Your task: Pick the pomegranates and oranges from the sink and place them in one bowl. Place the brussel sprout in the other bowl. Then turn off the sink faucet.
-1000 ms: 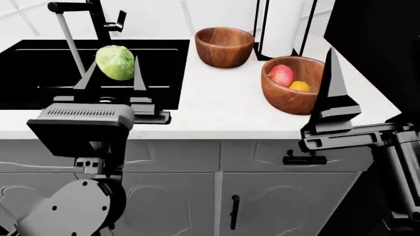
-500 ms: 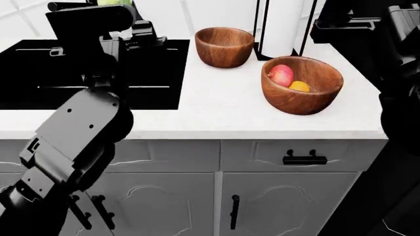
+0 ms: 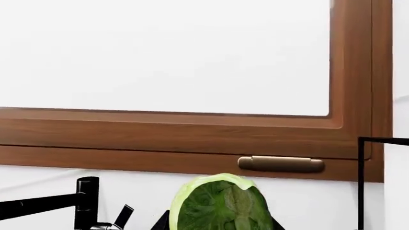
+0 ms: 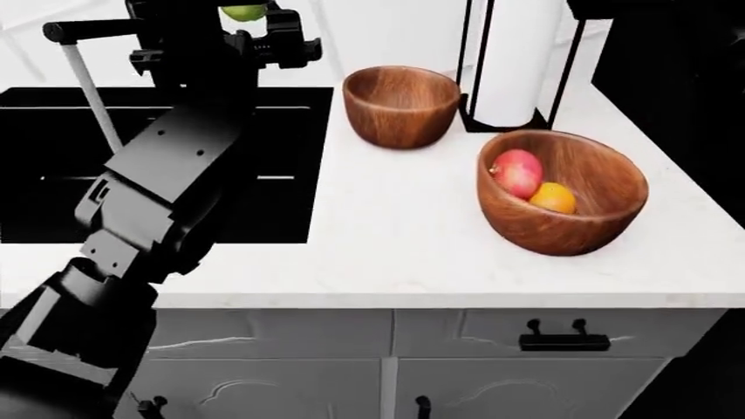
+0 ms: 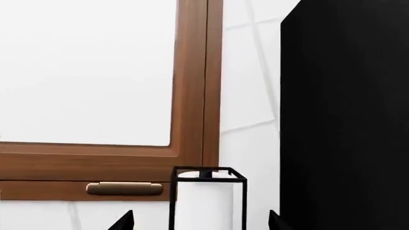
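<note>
My left gripper (image 4: 246, 16) is raised high over the back of the black sink (image 4: 47, 175) and is shut on the pale-green brussel sprout (image 4: 244, 10). In the left wrist view the brussel sprout (image 3: 221, 207) fills the gap between the black fingers (image 3: 161, 222). The black faucet (image 4: 82, 31) stands just left of it, with water (image 4: 96, 100) running from the spout. The larger wooden bowl (image 4: 605, 214) holds a pomegranate (image 4: 518, 172) and an orange (image 4: 554, 198). The smaller wooden bowl (image 4: 402, 105) stands behind it. My right gripper (image 5: 199, 223) is open with nothing in it.
A paper towel roll in a black wire holder (image 4: 512, 61) stands behind the bowls against the wall. A tall black block (image 5: 345, 115) rises at the right. A wood-framed window (image 3: 191, 139) runs along the wall. Grey cabinet doors (image 4: 547, 367) sit under the counter.
My left arm has lifted the brussel sprout from just above the sink up to the top of the head view. The right arm has risen out of that view. The camera has shifted closer.
</note>
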Motion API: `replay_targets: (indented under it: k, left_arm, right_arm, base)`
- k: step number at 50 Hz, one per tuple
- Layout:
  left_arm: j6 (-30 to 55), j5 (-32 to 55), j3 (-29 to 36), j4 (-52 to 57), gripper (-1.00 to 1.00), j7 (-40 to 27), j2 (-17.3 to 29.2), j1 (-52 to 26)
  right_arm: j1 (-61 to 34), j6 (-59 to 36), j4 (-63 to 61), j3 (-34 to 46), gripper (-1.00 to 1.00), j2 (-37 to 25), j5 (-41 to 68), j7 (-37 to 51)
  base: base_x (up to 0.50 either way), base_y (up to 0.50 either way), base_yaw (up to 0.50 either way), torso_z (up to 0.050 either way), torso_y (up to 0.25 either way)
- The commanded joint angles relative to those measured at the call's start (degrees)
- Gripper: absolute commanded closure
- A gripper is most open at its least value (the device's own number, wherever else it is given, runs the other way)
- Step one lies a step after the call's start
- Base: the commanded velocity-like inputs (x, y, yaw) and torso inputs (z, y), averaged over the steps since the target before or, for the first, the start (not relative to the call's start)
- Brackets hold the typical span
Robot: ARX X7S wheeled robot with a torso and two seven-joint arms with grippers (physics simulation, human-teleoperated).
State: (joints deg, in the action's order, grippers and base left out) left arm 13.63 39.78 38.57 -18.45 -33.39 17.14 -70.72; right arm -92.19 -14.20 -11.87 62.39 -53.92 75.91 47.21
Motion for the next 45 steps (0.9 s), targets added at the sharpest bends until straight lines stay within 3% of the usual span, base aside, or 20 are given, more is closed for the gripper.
replay_targets:
  k: [1, 16, 28, 34, 45]
  left_arm:
    - [0.2, 0.8, 0.3, -1.0, 1.0, 0.5, -0.8, -1.3]
    - [0.9, 1.1, 0.5, 1.6, 1.0, -0.1, 0.1, -0.7]
    - [1.9, 1.0, 1.1, 3.1, 1.0, -0.4, 0.4, -1.3]
    - [2.4, 1.2, 1.2, 3.5, 1.0, -0.4, 0.4, -1.5]
    - [3.7, 0.9, 2.7, 3.1, 1.0, 0.8, 0.2, -2.2]
  right_arm:
    - [-4.9, -3.8, -2.7, -1.3, -1.0, -1.1, 1.1, 1.7]
    - [-2.3, 0.5, -9.5, -3.7, -1.0, -7.4, 0.2, 6.7]
    - [-10.4, -14.2, -16.3, 1.7, -1.0, -2.8, 1.8, -10.1]
    - [-13.7, -18.2, -17.4, 1.9, -1.0, -1.5, 4.0, -11.9]
    - [-13.7, -17.8, -17.7, 1.3, -1.0, -2.2, 3.8, -11.9]
  base:
    - [0.5, 0.0, 0.0, 0.0, 0.0]
    - [0.5, -0.09, 0.0, 0.0, 0.002]
    - [0.5, -0.15, 0.0, 0.0, 0.001]
    - [0.5, -0.12, 0.0, 0.0, 0.002]
    - [0.0, 0.0, 0.0, 0.0, 0.001]
